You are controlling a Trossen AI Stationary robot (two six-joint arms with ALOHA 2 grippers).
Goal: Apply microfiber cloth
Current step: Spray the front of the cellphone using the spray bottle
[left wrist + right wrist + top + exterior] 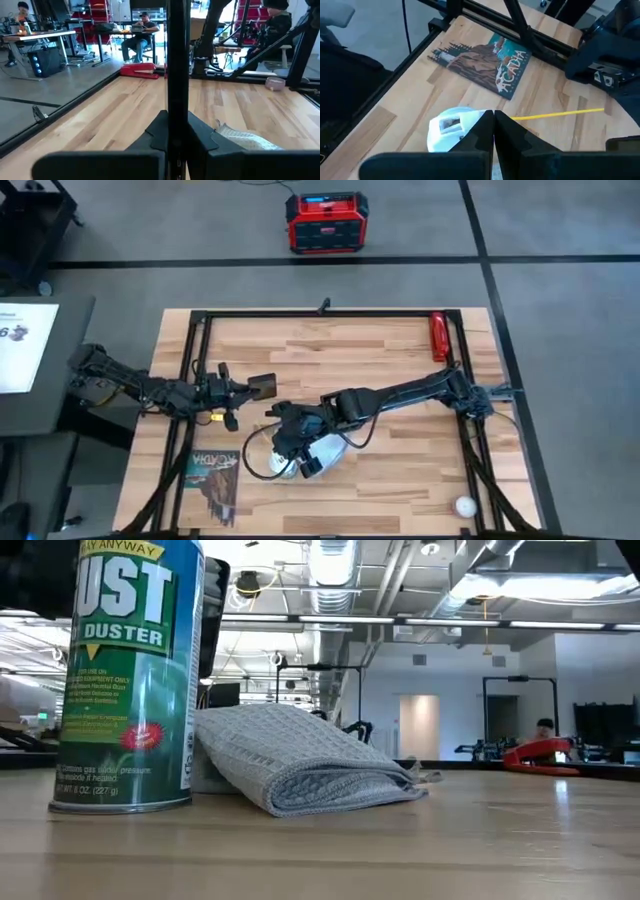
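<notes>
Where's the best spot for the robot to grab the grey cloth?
Probably the thick rounded fold of the cloth, pinched from straight above. It lies folded in a thick bundle on the table, so a pincer from the side would likely just push it.

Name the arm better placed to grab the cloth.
Right. The right gripper hangs beside the cloth; the left gripper is farther off, clamped on the phone.
</notes>
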